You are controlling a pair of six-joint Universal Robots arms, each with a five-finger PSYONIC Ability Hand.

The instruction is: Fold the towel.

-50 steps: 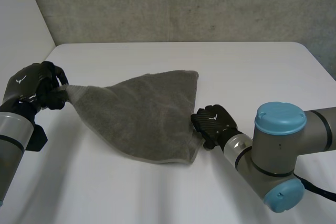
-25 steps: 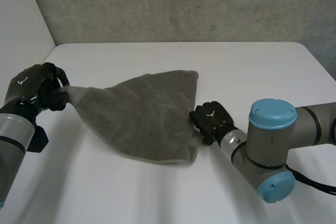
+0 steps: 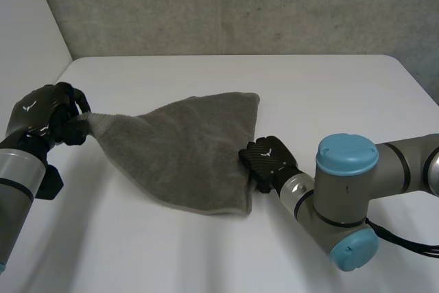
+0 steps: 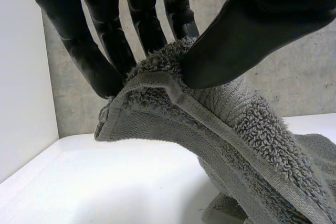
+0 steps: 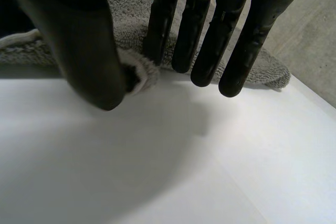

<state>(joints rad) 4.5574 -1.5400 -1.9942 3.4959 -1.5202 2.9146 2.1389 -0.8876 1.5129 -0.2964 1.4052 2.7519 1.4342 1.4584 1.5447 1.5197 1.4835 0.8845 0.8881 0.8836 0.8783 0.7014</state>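
The left hand [image 3: 45,116] is shown clamped on one corner of the grey towel [image 3: 185,152], the hem pinched between the thumb [image 4: 247,30] and the fingers [image 4: 105,51] and held up clear of the white bench [image 3: 322,94] at the robot's left side. From that raised corner the cloth is drawn out in a slope, down and across to the middle of the bench, where most of it lies flat.

At the opposite edge, near the front corner on the robot's right, the right hand [image 3: 269,160] is set low against the towel. In the right wrist view a short roll of hem [image 5: 139,74] is seen caught between the thumb and the nearest straight finger [image 5: 160,19]; the bite looks shallow.

The step in hand is judged to be the securing of two corners so that one half can be carried over the other. It would be done well if the right hand's hold were deepened before any lift, so that the hem is not lost. Both corners should then be raised to a like height and the cloth kept lightly taut between them, so that no sag or wrinkle is folded in. The far edge, lying near the grey wall [image 3: 226,5], should be left resting on the bench as the line to be met.
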